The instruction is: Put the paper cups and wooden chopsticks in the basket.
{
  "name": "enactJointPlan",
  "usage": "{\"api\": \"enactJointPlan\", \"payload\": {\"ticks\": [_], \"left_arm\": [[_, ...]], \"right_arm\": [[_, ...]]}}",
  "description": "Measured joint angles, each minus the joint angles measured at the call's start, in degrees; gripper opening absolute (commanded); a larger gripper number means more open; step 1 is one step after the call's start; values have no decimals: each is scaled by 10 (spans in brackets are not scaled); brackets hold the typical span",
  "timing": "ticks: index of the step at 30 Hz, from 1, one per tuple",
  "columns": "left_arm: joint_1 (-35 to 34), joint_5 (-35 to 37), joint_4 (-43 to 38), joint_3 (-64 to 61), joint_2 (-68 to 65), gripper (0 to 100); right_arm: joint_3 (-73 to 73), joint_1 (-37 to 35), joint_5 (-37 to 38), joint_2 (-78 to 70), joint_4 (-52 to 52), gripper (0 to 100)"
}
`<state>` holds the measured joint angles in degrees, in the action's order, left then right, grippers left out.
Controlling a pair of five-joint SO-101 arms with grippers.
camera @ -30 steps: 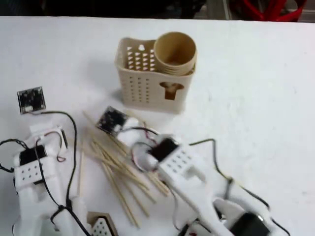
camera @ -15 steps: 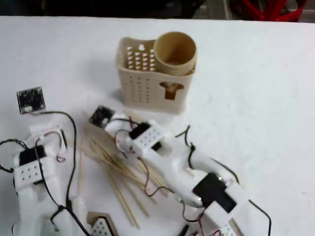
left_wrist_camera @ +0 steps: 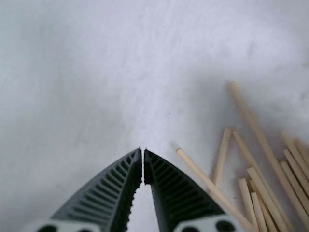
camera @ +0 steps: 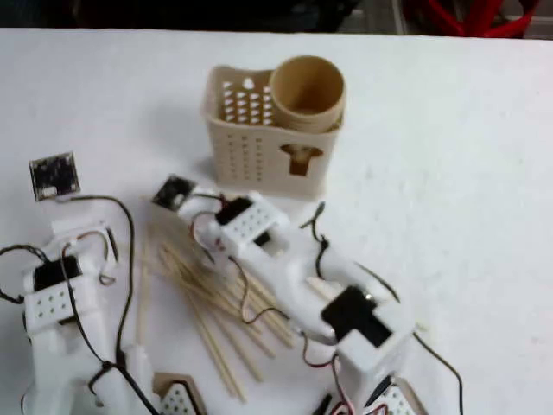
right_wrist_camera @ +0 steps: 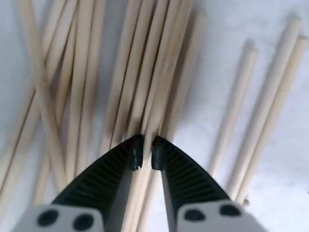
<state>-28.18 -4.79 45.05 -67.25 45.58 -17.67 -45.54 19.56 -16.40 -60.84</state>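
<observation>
basket (camera: 259,160): upright on the worktop (camera: 449,156), on the side far from the arms; perforated walls, cut-out handle on the wall facing the arms.
paper cups (camera: 307,86): nested stack standing inside the basket at one end, rim above the basket's rim.
chopsticks (camera: 203,298): loose fanned pile flat on the worktop, on the arm side of the basket, near it but not touching. None in the basket.
right arm (camera: 285,268): stretched low across the chopstick pile, its wrist end just in front of the basket's near wall.
right gripper (right_wrist_camera: 145,145): jaws almost together, thin slit at the tips, tips down on the middle of the pile and lined up along the sticks. Can't tell if a stick is pinched between them.
left arm (camera: 52,311): beside the pile on the side away from the cups, well apart from the basket.
left gripper (left_wrist_camera: 143,153): jaws fully closed, tips touching, holding nothing; over bare worktop, with the nearest chopstick ends just beside it.
</observation>
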Motion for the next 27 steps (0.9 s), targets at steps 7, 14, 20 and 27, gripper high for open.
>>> {"api": "enactJointPlan", "payload": {"ticks": [7,14,20,27], "left_arm": [[0,0,0,0,0,30],[0,0,0,0,0,30],[0,0,0,0,0,30],[0,0,0,0,0,30]], "right_arm": [[26,0,1,7,-48,19],[25,-1,2,91,-91,19],[27,-1,2,206,-103,19],[135,33,2,310,-95,19]]}}
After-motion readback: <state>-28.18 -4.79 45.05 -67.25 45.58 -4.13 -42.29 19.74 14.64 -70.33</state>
